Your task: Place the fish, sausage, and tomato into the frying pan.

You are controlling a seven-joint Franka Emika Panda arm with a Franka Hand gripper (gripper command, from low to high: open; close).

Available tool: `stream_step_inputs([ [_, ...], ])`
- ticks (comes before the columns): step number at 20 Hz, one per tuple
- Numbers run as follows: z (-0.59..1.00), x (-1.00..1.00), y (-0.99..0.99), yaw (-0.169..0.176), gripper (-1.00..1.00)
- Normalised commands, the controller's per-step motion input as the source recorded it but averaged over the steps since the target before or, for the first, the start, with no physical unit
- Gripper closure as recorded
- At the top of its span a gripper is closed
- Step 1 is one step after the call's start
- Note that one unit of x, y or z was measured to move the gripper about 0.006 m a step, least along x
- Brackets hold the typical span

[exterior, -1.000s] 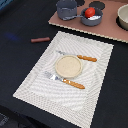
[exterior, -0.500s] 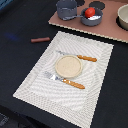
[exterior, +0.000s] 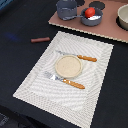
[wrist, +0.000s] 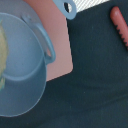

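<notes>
The reddish-brown sausage (exterior: 40,39) lies on the dark table, off the placemat toward the exterior view's left; it also shows in the wrist view (wrist: 120,25). The red tomato (exterior: 90,12) sits in the dark-grey frying pan (exterior: 85,21) on the brown board at the back. A small white piece (exterior: 96,17) beside the tomato in the pan looks like the fish. The pan's thin handle (exterior: 72,18) points to the exterior view's left. No gripper fingers show in either view.
A taller grey pot (exterior: 66,7) stands beside the pan and fills much of the wrist view (wrist: 20,65). The brown board (exterior: 75,26) (wrist: 57,50) also holds a beige bowl (exterior: 123,17). A tan plate (exterior: 67,65), knife (exterior: 77,57) and fork (exterior: 65,80) lie on the striped placemat (exterior: 35,82).
</notes>
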Motion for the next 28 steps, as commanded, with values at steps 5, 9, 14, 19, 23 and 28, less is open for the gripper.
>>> stream_step_inputs([
  [5,-0.27,-0.67,-0.64,0.0,-1.0],
  [9,-0.26,-0.66,-0.64,0.0,-1.0],
  [14,-0.28,-0.64,-0.65,0.0,-1.0],
  [19,-0.34,-0.61,-0.66,0.0,-1.0],
  [23,-0.38,-0.59,-0.65,0.0,-1.0],
  [28,-0.36,-0.45,-0.6,0.016,-1.0],
])
